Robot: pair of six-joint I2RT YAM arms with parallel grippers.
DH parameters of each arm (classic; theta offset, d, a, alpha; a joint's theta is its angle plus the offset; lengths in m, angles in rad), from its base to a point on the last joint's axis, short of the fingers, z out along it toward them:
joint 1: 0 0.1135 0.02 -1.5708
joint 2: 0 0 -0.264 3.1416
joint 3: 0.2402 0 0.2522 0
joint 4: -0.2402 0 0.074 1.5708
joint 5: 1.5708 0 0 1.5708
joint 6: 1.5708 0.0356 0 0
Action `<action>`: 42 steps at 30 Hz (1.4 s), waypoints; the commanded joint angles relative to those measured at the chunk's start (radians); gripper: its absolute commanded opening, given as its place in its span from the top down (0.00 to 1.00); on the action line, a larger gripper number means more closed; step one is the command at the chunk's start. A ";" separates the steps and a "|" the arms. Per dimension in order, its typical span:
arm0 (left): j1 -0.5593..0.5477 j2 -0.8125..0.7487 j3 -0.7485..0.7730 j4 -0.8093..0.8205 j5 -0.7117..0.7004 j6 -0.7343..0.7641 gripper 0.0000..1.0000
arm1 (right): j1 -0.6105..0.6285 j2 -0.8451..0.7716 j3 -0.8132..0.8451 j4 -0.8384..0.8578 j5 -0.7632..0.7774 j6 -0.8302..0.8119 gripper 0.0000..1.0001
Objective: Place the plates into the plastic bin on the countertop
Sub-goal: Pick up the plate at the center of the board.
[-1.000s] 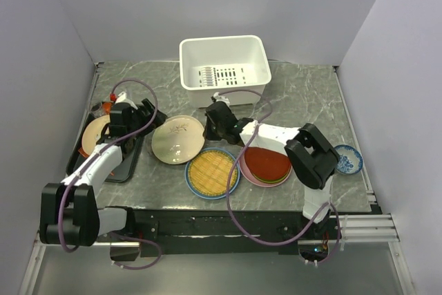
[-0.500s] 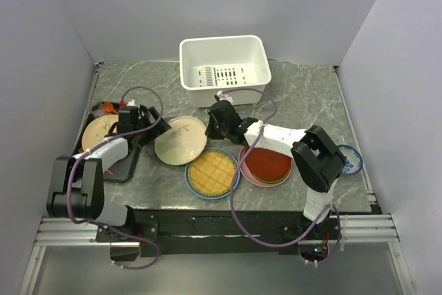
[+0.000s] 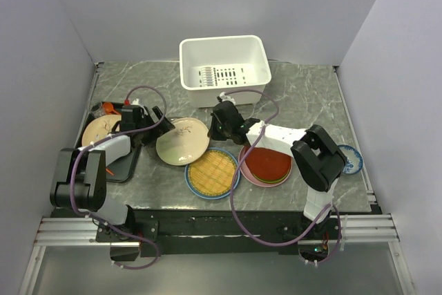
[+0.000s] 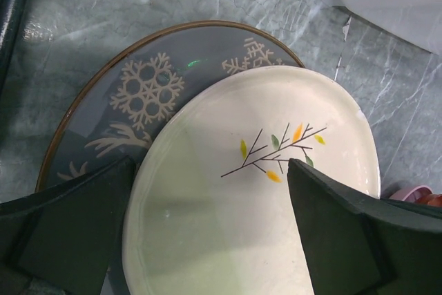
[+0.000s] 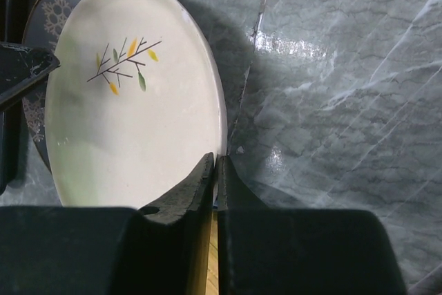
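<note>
Keep the left end effector [image 4: 209, 162] spread wide astride the left rim of the cream plate [image 4: 255, 191], clear of the grey plate [image 4: 117, 101] beneath. Lift slowly and level with the right end effector [image 5: 215, 160], closed at that plate's right rim, toward the plastic bin [image 3: 224, 50]. Expect no long axis from a round plate; treat it as face up on the counter [image 3: 304, 94] in front of the bin, right edge seemingly raised, sprig toward the far side.

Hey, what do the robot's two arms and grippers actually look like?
The left arm and right arm each have white links, bulky black joints and a looping purple cable. The left gripper and right gripper have dark, wedge-shaped fingers.
</note>
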State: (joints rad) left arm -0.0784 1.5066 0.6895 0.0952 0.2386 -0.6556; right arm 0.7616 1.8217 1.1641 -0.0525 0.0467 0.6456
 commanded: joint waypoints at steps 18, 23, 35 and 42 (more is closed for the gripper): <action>-0.014 0.044 0.012 -0.023 0.001 0.028 0.01 | -0.068 -0.012 -0.145 0.232 -0.208 0.081 0.56; -0.015 0.046 0.015 -0.023 0.002 0.030 0.01 | -0.093 -0.006 -0.214 0.382 -0.301 0.130 0.55; -0.018 0.047 0.018 -0.026 0.001 0.034 0.01 | -0.120 0.103 -0.244 0.652 -0.493 0.244 0.55; -0.021 0.046 0.019 -0.023 0.005 0.033 0.01 | -0.127 0.136 -0.248 0.712 -0.522 0.279 0.59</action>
State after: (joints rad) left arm -0.0914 1.5314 0.7021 0.1150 0.2443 -0.6392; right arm 0.6380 1.9388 0.9173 0.5266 -0.4137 0.8867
